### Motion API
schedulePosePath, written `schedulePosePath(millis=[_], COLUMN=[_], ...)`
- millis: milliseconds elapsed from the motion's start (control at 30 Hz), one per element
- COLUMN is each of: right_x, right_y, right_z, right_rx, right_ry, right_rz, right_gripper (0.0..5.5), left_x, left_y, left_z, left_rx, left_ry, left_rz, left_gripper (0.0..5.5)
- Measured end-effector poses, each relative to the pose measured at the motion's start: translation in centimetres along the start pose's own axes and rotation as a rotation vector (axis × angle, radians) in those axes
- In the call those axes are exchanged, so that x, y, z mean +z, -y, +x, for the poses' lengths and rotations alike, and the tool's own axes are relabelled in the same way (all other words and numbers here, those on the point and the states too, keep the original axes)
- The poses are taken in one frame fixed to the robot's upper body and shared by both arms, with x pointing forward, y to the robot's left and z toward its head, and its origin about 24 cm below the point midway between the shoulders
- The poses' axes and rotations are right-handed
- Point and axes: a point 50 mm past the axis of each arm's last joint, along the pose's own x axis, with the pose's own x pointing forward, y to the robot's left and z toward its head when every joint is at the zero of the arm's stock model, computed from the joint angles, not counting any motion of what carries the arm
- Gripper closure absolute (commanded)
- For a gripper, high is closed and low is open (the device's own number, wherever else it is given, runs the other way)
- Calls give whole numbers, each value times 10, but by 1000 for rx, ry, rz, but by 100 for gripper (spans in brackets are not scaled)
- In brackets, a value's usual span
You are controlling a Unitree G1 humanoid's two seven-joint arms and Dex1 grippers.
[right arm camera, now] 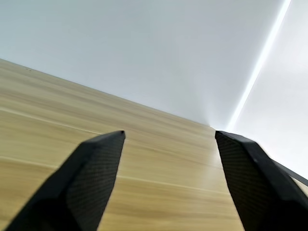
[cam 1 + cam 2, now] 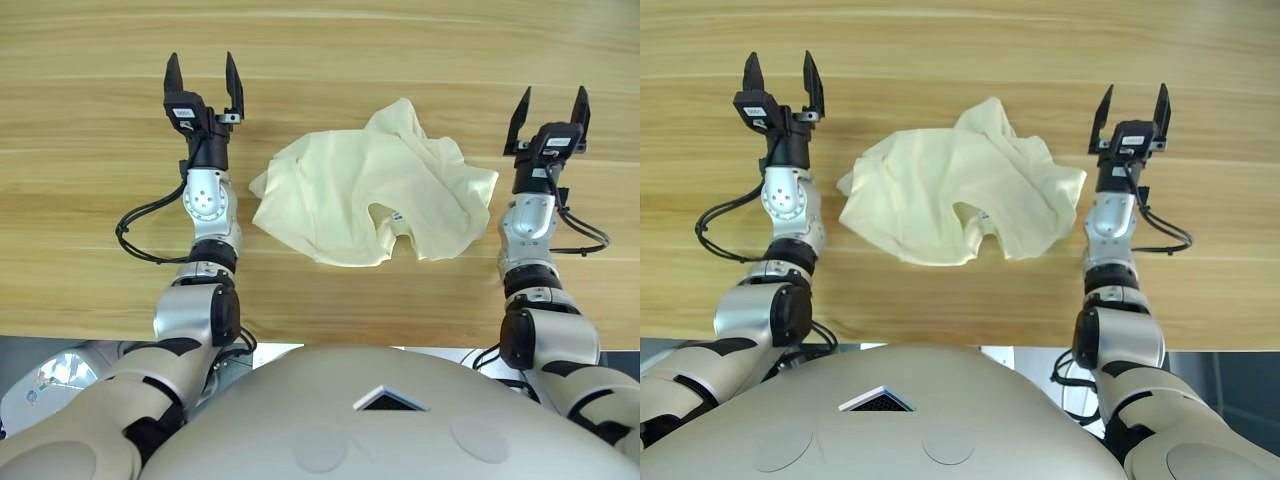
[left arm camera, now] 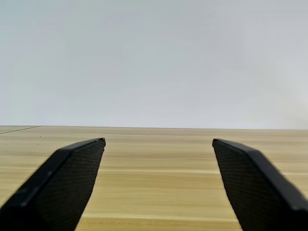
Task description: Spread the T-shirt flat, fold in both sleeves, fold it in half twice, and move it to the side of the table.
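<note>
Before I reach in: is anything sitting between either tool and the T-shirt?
Nothing visible does. The left tool and right tool, both open, flank the crumpled T-shirt, and just the wooden table surface lies between each one and the cloth.

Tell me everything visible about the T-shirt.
The T-shirt is pale yellow, soft thin fabric, lying crumpled in a loose heap on the wooden table, not spread flat. A curved opening, probably the neck, shows at its near side. It lies between the left gripper and right gripper; neither touches it.
</note>
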Motion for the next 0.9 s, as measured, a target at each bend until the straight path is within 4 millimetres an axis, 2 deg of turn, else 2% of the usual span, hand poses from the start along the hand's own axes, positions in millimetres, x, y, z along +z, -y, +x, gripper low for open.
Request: schedulePosePath(millis=[200, 400, 700, 767, 833, 900], right_x=[3, 12, 12, 18, 24, 34], right_y=[-4, -28, -27, -23, -8, 15], right_z=[5, 23, 22, 19, 12, 3], right_rx=[9, 79, 92, 158, 243, 290], right_ry=[9, 26, 33, 97, 176, 247], right_rz=[9, 49, 32, -9, -59, -88], right_gripper=[205, 205, 205, 205, 205, 205], left_x=[0, 0, 1, 13, 29, 45], left_y=[-1, -14, -11, -8, -8, -15], left_z=[0, -5, -4, -1, -7, -12], left_rx=[6, 73, 42, -46, -167, -250], left_ry=[0, 0, 11, 92, 185, 236], left_rz=[0, 21, 12, -34, -81, -140], left_gripper=[135, 135, 135, 135, 135, 135])
